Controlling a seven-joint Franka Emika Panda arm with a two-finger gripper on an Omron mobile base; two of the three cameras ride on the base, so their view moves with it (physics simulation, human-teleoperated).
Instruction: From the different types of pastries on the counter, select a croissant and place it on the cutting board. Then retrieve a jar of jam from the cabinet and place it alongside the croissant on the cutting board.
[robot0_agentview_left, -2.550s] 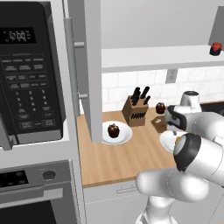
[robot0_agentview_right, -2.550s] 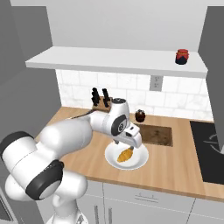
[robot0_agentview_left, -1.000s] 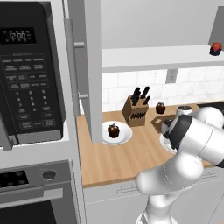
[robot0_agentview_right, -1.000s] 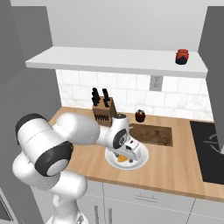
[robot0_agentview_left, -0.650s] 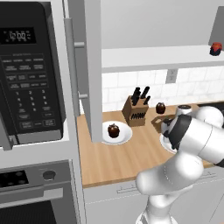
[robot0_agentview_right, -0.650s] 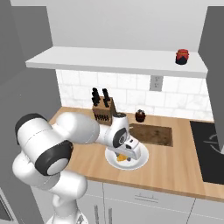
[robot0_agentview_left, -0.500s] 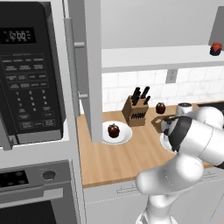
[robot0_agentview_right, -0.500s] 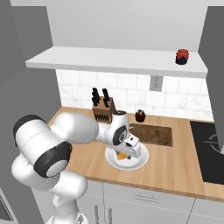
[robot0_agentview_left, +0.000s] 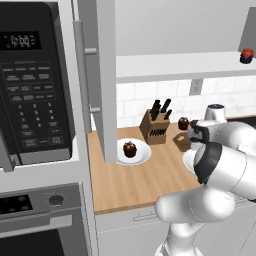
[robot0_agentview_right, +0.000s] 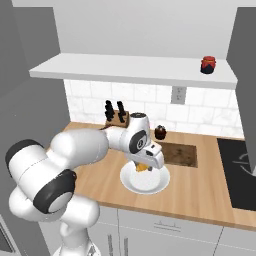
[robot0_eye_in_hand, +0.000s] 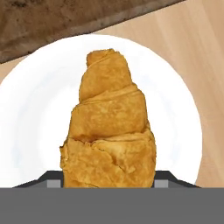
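One croissant (robot0_eye_in_hand: 109, 127) sits clamped between the gripper's (robot0_agentview_right: 145, 167) fingers, long axis pointing away from the hand — cutting board (robot0_agentview_right: 179, 154) just beyond the plate (robot0_agentview_right: 150, 183).

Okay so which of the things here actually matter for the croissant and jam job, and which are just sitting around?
Part of the job:
croissant, over its white plate, at the gripper
cutting board, bare
jar of jam on the cabinet shelf

Just lying about:
muffin on the other plate
second muffin behind the board
knife block
microwave
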